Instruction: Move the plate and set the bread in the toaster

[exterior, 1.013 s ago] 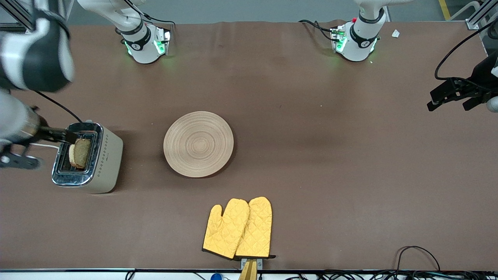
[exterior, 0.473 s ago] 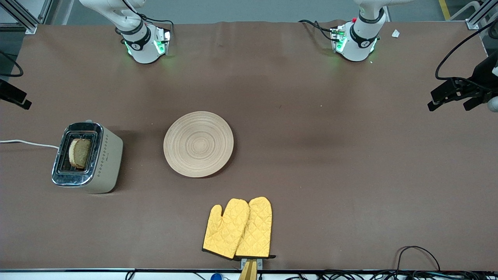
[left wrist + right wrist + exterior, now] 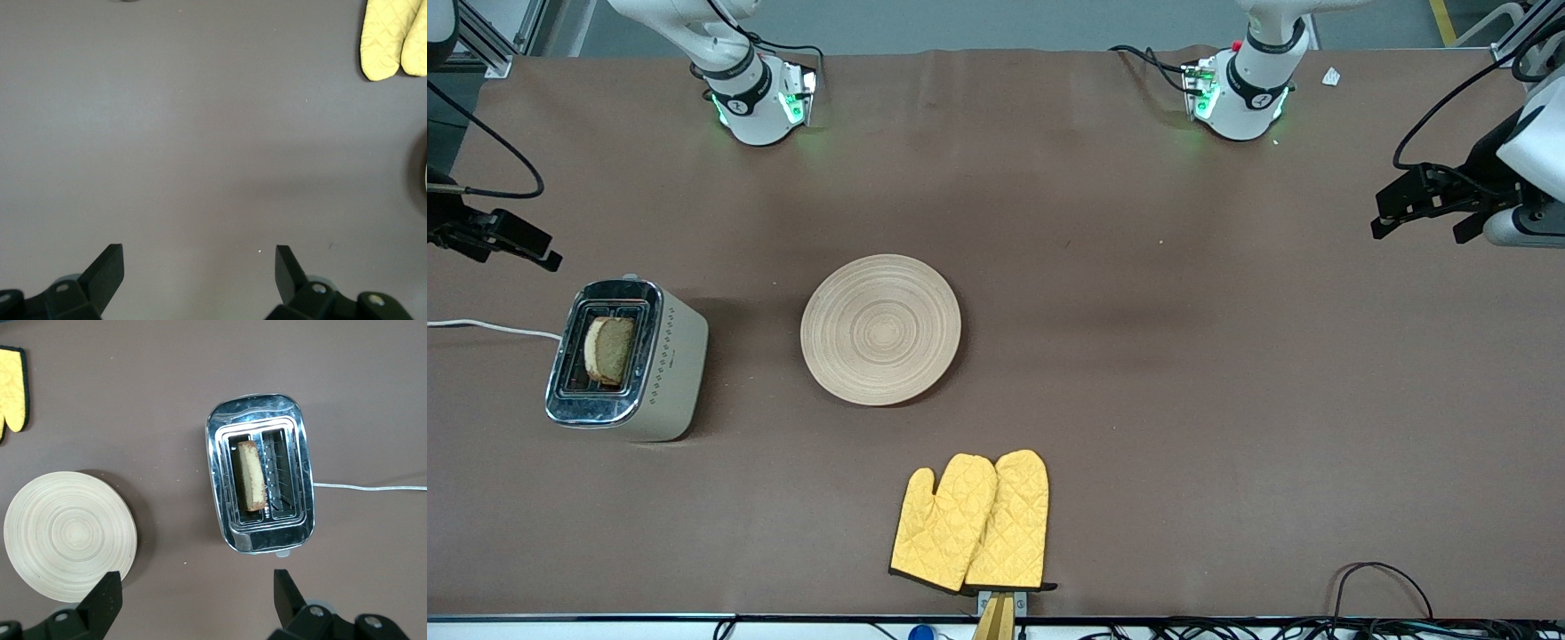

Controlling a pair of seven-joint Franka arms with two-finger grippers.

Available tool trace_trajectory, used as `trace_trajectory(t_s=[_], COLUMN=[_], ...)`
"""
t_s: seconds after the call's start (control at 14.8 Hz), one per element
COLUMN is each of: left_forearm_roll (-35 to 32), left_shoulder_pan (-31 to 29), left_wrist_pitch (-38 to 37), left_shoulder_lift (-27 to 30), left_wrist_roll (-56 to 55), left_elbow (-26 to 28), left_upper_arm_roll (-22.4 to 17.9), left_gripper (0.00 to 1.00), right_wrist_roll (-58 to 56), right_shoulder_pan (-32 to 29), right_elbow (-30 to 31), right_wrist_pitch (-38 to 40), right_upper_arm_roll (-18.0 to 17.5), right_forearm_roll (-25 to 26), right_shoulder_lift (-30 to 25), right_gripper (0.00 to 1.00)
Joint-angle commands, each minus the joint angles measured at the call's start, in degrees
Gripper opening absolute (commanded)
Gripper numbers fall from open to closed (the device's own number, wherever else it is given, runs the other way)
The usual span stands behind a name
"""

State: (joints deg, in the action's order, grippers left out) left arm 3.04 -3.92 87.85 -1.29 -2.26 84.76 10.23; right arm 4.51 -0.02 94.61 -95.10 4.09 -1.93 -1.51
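The cream toaster [image 3: 627, 360] stands at the right arm's end of the table. The brown bread [image 3: 609, 349] sits upright in one of its two slots, top edge showing; the right wrist view shows the bread [image 3: 251, 483] in the toaster [image 3: 260, 483] from above. The round wooden plate [image 3: 880, 329] lies bare mid-table, beside the toaster. My right gripper [image 3: 520, 249] hangs open and empty, high over the table edge near the toaster. My left gripper [image 3: 1383, 213] hangs open and empty over bare table at the left arm's end, its fingers [image 3: 107, 267] wide apart.
A pair of yellow oven mitts [image 3: 971, 523] lies near the table's front edge, nearer to the front camera than the plate. The toaster's white cord [image 3: 489, 327] runs off the table's end. Cables lie along the front edge.
My right arm pulled up and away from over the toaster, leaving the bread in the slot. My left gripper shifted slightly toward the table's middle.
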Motion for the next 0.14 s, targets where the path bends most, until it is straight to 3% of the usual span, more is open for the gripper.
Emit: trace_trajectory(t_s=[0.0,0.07], left_forearm_roll=[-1.0,-1.1], left_shoulder_pan=[-0.2,-0.2], left_wrist_pitch=[-1.1,-1.2], left_shoulder_lift=[0.3,0.3], left_wrist_roll=[2.0,2.0], left_elbow=[-0.6,-0.6], left_upper_arm_roll=[0.1,0.1], left_gripper=[1.0,1.0], right_wrist_roll=[-0.6,-0.6], right_shoulder_pan=[0.2,0.3], right_elbow=[3.0,3.7], right_wrist_pitch=[-0.7,-0.5], right_upper_arm_roll=[-0.1,-0.1], right_forearm_roll=[-1.1,-1.1], right_shoulder_lift=[-3.8,-4.5], right_gripper=[1.0,1.0])
